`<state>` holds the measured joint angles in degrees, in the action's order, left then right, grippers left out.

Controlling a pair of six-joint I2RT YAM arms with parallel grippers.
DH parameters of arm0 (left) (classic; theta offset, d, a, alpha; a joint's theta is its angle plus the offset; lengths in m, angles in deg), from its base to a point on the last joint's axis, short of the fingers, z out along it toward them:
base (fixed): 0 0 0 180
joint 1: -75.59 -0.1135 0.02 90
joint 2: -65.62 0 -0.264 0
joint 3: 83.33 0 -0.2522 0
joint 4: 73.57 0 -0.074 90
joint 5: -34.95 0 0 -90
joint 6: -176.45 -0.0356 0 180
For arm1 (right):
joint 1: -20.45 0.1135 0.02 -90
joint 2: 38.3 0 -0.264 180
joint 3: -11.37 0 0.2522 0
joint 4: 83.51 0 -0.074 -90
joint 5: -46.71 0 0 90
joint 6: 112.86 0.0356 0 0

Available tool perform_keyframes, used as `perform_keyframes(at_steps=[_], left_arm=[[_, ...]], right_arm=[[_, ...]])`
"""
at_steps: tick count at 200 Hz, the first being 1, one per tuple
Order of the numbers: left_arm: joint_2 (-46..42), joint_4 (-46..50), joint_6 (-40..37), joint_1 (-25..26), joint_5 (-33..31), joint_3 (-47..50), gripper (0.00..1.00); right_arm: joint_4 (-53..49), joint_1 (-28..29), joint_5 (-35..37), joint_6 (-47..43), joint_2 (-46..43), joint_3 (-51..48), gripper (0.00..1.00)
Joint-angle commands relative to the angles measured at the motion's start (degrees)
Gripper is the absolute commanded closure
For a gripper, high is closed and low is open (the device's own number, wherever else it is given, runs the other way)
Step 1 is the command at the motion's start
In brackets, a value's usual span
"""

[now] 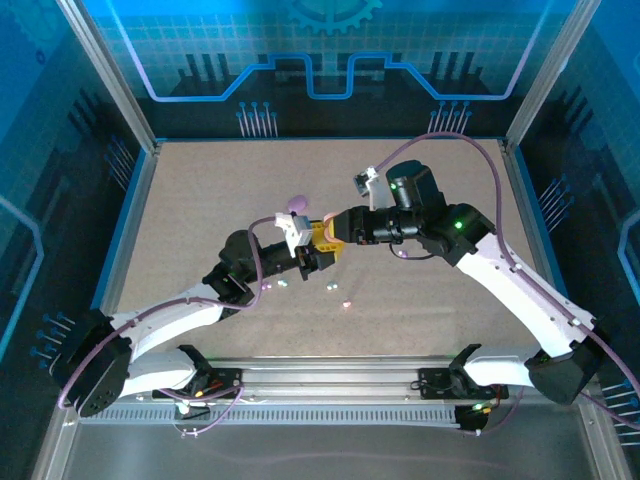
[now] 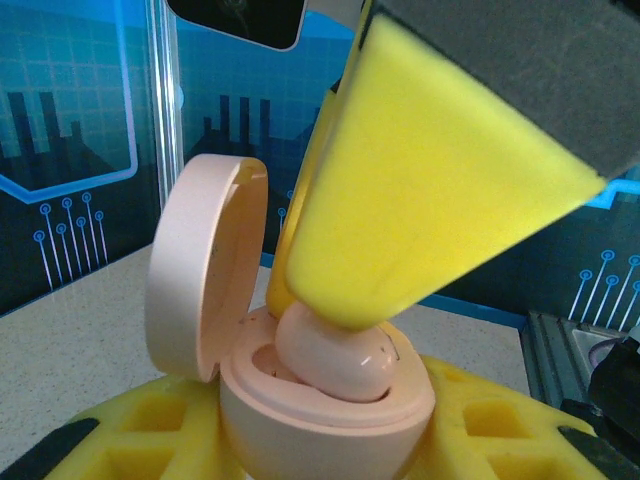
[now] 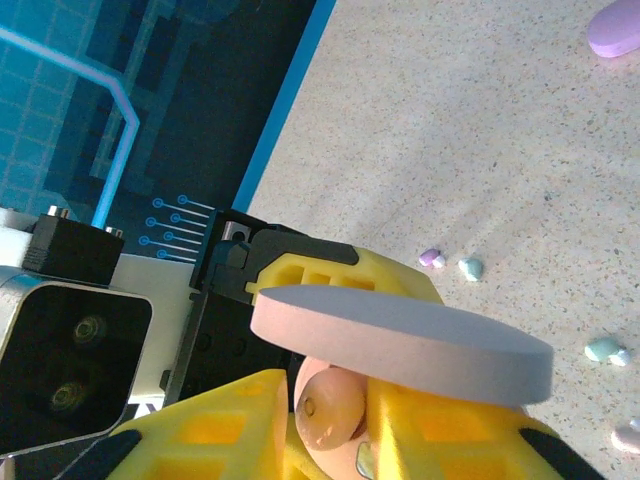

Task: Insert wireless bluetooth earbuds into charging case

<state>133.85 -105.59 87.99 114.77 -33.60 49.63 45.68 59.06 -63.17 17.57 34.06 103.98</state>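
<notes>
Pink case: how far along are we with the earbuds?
Done: the pink case is open, clamped in the left gripper. In hand: the right gripper holds one pink earbud down in its well. Left: the well beside it looks empty, and two purple buds, two mint buds and a pink bud lie loose on the table. The purple case looks closed.

top camera looks down from above and behind onto the whole worktop (image 1: pixel 200 220); both wrist cameras sit very close, sharing the pink case (image 2: pixel 330 420).
</notes>
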Motion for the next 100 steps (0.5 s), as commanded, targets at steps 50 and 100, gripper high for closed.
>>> perform_keyframes(at_steps=[50,100], left_arm=[[-1.07,-3.12,0.28,0.33,0.3,-0.82,0.68],[-3.06,-2.58,0.48,0.33,-1.22,0.13,0.68]], right_arm=[[-2.36,0.98,0.43,-2.25,-3.02,3.48,0.6],[0.35,0.77,7.4,-5.95,-12.92,-0.46,0.58]])
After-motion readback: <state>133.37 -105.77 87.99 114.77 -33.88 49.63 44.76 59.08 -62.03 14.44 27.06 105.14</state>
